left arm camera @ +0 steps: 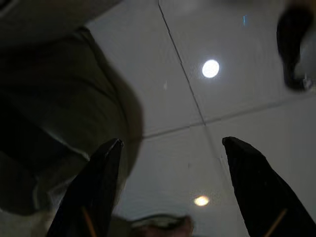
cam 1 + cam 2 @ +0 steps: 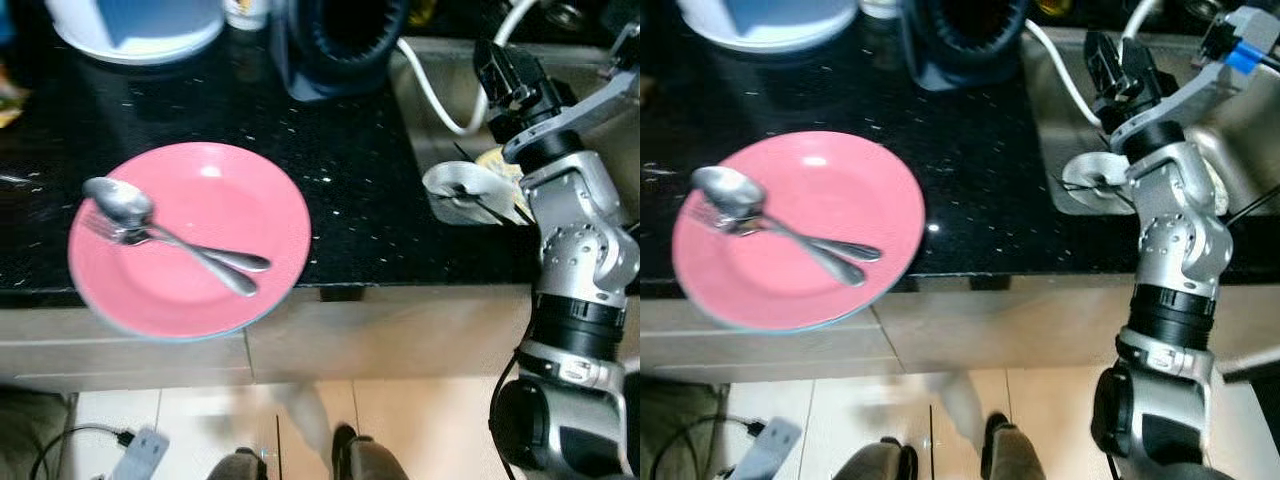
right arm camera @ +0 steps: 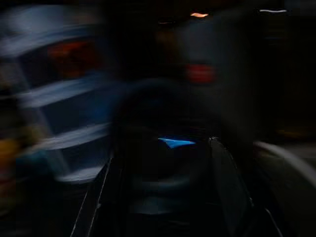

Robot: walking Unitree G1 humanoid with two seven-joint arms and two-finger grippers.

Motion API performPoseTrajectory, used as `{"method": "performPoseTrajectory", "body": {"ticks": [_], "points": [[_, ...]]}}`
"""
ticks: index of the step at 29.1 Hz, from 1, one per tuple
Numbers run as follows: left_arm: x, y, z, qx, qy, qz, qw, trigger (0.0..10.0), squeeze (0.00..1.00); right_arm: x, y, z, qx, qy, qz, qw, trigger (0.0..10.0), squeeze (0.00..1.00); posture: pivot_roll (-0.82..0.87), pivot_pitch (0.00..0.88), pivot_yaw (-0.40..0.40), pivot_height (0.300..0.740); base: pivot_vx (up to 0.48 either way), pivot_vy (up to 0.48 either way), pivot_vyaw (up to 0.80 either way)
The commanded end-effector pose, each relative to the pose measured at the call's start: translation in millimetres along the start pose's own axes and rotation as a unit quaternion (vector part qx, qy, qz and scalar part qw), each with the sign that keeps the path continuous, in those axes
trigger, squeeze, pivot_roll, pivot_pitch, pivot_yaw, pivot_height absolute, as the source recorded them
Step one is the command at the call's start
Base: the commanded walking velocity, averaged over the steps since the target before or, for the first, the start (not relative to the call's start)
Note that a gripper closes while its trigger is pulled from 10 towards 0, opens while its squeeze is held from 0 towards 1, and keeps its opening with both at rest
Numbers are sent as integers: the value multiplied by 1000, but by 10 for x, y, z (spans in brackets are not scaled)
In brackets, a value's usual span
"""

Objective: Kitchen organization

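Currently, I count one pink plate at the black counter edge, bearing one spoon and one fork, crossed.

My right gripper is raised over the sink; its fingers are spread apart. My left gripper hangs spread above the floor tiles.

right wrist view was dark and smeared; the right pincer fingers were faint outlines, spread apart. white appliance and dark container were cut off by the top edge. fork tines were mostly hidden under the spoon. the pink plate front rim was blurred. items in the sink were too small to identify.
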State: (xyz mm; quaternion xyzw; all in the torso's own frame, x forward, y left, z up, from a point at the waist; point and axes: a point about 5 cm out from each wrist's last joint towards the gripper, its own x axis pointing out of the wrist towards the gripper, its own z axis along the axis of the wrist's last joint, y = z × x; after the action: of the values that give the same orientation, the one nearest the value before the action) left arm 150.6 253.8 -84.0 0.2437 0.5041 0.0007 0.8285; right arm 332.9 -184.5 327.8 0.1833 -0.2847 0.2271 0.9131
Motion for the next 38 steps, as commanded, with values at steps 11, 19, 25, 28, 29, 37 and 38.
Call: {"method": "performPoseTrajectory", "body": {"ticks": [11, 19, 25, 28, 29, 37, 38], "points": [[-21, -393, 115, -39, -24, -69, 997, 10000, 0, -60, 460, -196, 11, 29, 153, 988, 10000, 0, 86, 99, -52, 740, 0, 0, 800], [-37, -450, 45, -36, -14, -82, 996, 10000, 0, -144, 684, -391, -13, 95, 247, 964, 10000, 0, 93, 86, -62, 740, 0, 0, 800], [-38, -444, 27, -37, -11, -84, 996, 10000, 0, -386, 816, -556, -57, 185, 354, 915, 10000, 0, 99, 75, -65, 740, 0, 0, 0], [-38, -441, 28, -38, -11, -84, 996, 10000, 0, -451, 862, -563, -63, 202, 383, 899, 10000, 0, 97, 75, -64, 740, 0, 0, 0], [-38, -441, 28, -38, -11, -84, 996, 10000, 0, -451, 862, -563, -63, 202, 383, 899, 10000, 0, 97, 75, -64, 740, 0, 0, 0], [-37, -440, 33, -38, -11, -85, 996, 10000, 0, -577, 962, -806, -134, 309, 396, 854, 10000, 0, 87, 87, -58, 740, 0, 0, 0], [-38, -446, 27, -38, -10, -85, 996, 10000, 0, -602, 983, -825, -133, 316, 401, 849, 10000, 0, 87, 88, -58, 740, 0, 0, 0]]}}
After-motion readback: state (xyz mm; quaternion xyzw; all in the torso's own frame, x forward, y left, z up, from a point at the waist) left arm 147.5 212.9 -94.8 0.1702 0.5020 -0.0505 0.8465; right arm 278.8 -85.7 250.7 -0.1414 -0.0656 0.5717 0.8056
